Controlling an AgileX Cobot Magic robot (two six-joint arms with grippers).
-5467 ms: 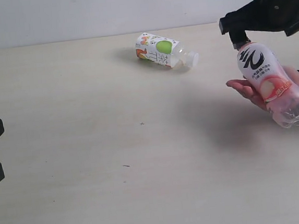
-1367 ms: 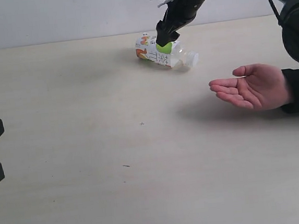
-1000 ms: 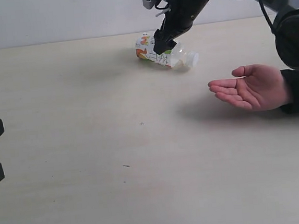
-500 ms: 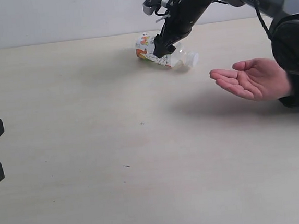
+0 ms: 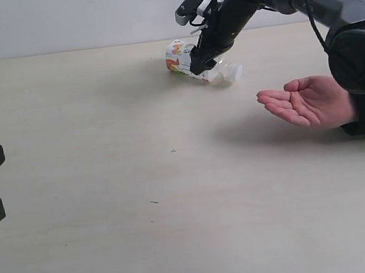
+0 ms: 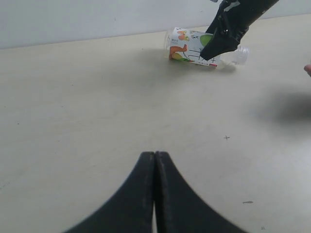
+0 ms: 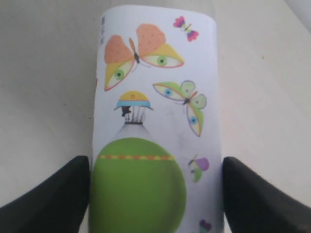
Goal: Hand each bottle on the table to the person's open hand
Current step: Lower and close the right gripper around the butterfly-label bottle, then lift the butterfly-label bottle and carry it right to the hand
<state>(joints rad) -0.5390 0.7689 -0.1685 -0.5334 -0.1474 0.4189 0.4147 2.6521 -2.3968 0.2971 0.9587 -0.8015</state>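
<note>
One bottle (image 5: 178,55) lies on its side at the far middle of the table (image 5: 143,197): a white label with a green apple and butterflies, its cap (image 5: 233,72) pointing right. It also shows in the left wrist view as the bottle (image 6: 185,44) and in the right wrist view as the bottle (image 7: 155,97). My right gripper (image 5: 199,63) is down over its middle, open, with one finger (image 7: 58,194) on each side of the label, very close to it. My left gripper (image 6: 155,156) is shut and empty, raised at the left edge. No other bottles are in view.
The person's open hand (image 5: 307,103) rests palm up at the right, just above the table, empty, with a dark sleeve behind it. A pale wall runs along the table's far edge. A few dark specks (image 5: 173,150) mark the surface.
The red-and-white bottle left the scene with the hand's earlier take. My right gripper has since reached the apple bottle and sunk lower around it. The hand shifted slightly; the bottle has not moved.
</note>
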